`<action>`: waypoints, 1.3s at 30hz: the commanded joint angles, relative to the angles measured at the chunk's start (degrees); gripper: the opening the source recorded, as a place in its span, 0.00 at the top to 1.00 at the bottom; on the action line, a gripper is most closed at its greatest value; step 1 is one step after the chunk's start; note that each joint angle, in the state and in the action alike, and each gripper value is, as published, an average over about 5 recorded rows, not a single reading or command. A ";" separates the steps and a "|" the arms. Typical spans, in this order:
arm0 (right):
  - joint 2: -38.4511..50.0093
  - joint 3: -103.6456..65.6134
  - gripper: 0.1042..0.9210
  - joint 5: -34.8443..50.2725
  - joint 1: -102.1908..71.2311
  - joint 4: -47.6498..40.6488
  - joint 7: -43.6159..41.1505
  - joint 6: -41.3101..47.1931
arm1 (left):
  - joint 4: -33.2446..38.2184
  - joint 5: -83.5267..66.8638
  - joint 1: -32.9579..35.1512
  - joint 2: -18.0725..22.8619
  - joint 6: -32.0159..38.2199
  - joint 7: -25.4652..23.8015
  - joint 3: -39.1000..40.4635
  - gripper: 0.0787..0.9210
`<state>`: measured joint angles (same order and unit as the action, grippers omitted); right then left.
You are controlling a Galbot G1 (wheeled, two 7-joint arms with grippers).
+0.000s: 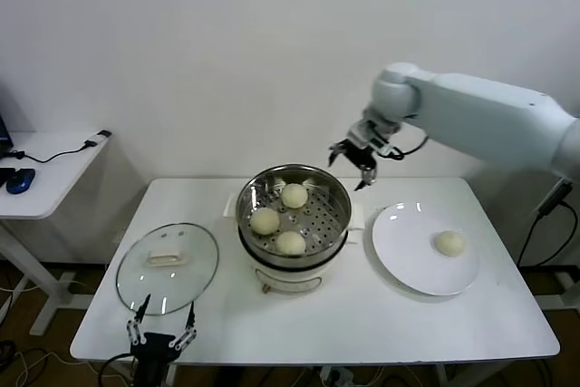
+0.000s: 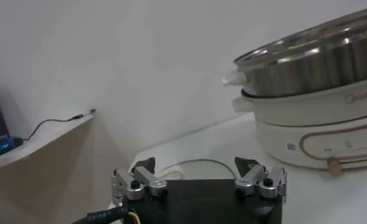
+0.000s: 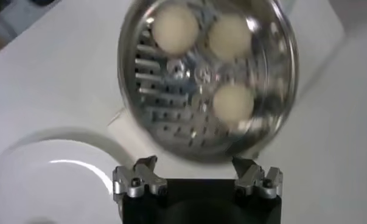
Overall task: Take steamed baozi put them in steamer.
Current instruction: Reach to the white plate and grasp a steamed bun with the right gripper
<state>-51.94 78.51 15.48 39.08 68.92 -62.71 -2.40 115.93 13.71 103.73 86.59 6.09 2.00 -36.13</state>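
The steel steamer stands mid-table on its white base. Three cream baozi lie on its perforated tray: one at the back, one at the left, one at the front. All three show in the right wrist view. A fourth baozi lies on the white plate at the right. My right gripper is open and empty, in the air above the steamer's far right rim. My left gripper is open and empty at the table's front left edge.
The glass lid with a white handle lies flat on the table left of the steamer, just beyond my left gripper. A small side table with cables stands at the far left. The wall is close behind the table.
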 commanded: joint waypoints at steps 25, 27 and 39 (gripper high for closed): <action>7.42 -46.10 0.12 -30.44 -44.11 -26.70 -6.02 1.50 | -0.25 1.37 0.48 1.20 -0.54 0.19 -0.59 0.12; 6.12 -46.48 0.12 -30.96 -44.10 -28.02 -5.86 1.50 | -0.45 1.35 0.57 1.24 -0.46 0.22 -0.62 0.12; 0.52 -52.73 0.12 -38.02 -43.23 -38.39 -4.92 -2.84 | -0.86 1.52 0.63 1.35 -0.39 0.25 -0.57 0.12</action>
<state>-47.61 31.20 -16.91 -2.51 38.43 -67.78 -2.56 115.19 15.09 104.40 87.91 5.77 2.26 -36.77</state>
